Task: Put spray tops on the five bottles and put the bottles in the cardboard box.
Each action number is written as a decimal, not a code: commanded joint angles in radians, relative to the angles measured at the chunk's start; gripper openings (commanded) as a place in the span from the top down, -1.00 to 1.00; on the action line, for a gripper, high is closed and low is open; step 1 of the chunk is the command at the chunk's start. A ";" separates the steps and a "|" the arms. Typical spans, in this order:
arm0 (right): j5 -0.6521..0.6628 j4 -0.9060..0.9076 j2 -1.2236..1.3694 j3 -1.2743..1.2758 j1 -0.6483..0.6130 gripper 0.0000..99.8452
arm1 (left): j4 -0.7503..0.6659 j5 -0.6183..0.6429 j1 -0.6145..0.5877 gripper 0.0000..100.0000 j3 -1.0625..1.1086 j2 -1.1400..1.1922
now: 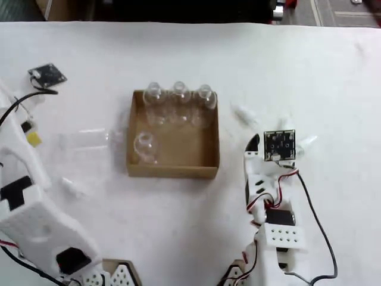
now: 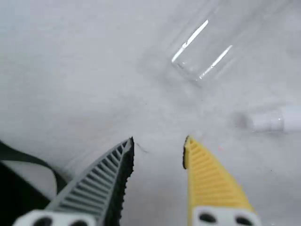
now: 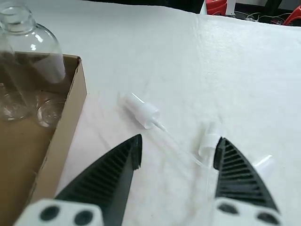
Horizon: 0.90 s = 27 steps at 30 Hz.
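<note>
Right pincer [image 3: 178, 141] released over loose spray tops [image 3: 141, 109], 3 o'clock of cardboard box [image 1: 172, 170]. Left pincer [image 2: 159, 141] released by fifth bottle [image 1: 89, 140] lying at 9 o'clock. Four bottles [image 1: 178, 98] in box, none visibly capped; capping seemingly all left.

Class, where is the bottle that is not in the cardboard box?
In the high view the bottle lies on its side just left of the cardboard box.

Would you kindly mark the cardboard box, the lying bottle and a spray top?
cardboard box [image 1: 172, 171], high view, near wall.
lying bottle [image 1: 89, 139], high view, body.
spray top [image 3: 141, 109], right wrist view, head.
</note>
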 commanded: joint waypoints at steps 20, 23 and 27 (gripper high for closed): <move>0.011 -0.024 -0.005 -0.005 -0.008 0.55 | -0.061 -0.054 0.473 0.52 0.222 -0.153; 0.011 -0.024 -0.005 -0.005 -0.008 0.55 | -0.097 -0.055 0.499 0.52 0.245 -0.145; 0.011 -0.024 -0.005 -0.005 -0.008 0.55 | -0.161 -0.060 0.529 0.52 0.281 -0.130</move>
